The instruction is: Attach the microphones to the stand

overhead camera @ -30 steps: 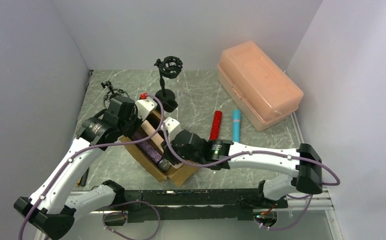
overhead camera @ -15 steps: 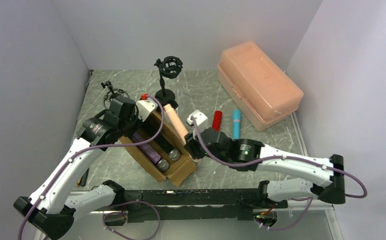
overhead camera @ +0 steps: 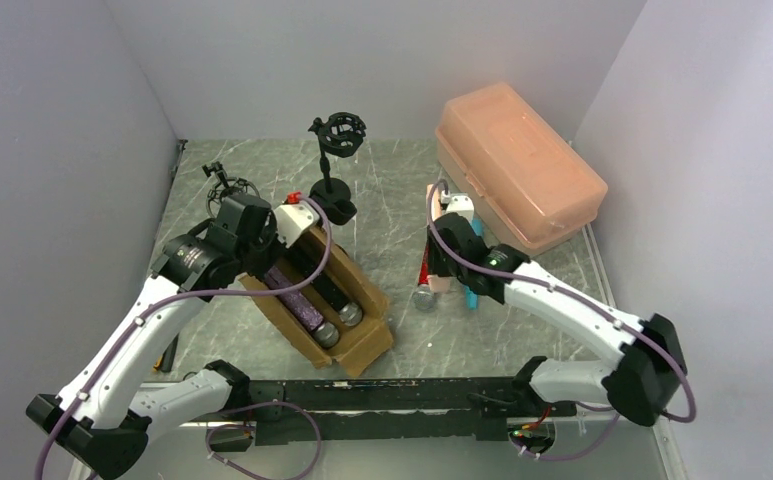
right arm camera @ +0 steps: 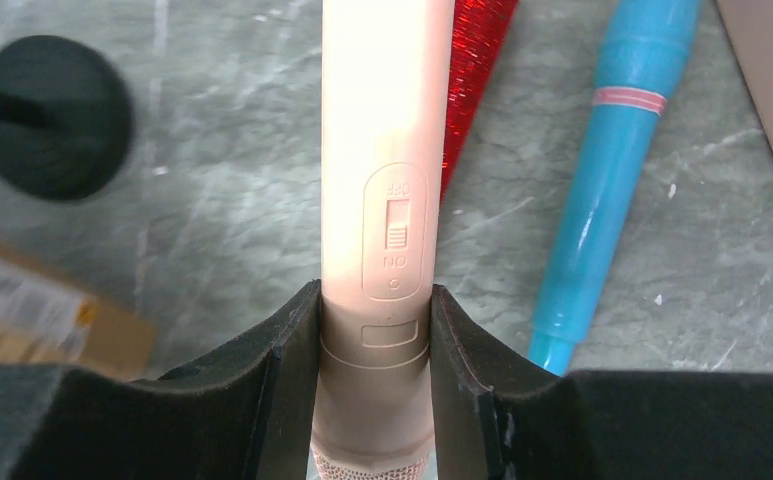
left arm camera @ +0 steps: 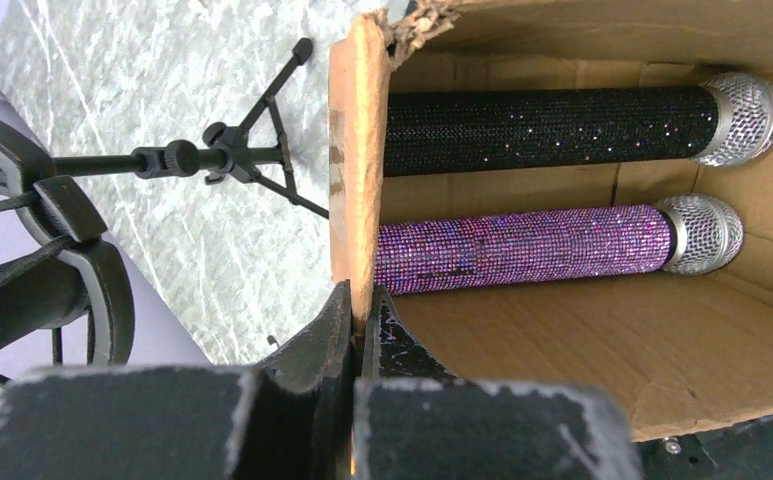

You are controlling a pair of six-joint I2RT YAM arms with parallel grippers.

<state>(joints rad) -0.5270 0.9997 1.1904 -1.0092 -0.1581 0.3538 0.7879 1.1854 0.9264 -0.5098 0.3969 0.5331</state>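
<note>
Left pincer (left arm camera: 360, 322): closed together on the side wall of the cardboard box (left arm camera: 352, 180); I see the wall nipped between its fingers.
Cardboard box: left of the desk's (overhead camera: 392, 190) centre, skewed, open side up.
In the box: purple microphone (left arm camera: 522, 245) and black microphone (left arm camera: 542, 120), both glittery, side by side, with silver mesh heads toward the near edge.
Right pincer (right arm camera: 375, 330): clamped on the peach-beige microphone (right arm camera: 387, 120) close to its head, switch facing my wrist camera.
Peach-beige microphone: right of desk centre, head toward the near edge; I cannot tell whether it touches the desk.
Red microphone (right arm camera: 477, 70): flat on the desk, partly under the peach-beige one.
Light blue microphone (right arm camera: 612, 160): flat, just right of the red.
Microphone stand (overhead camera: 334, 160): upright near the far edge, beyond the box.
Tripod stand (overhead camera: 224, 183): toward the far left corner.
Plastic container (overhead camera: 517, 165): lidded, far right corner.
</note>
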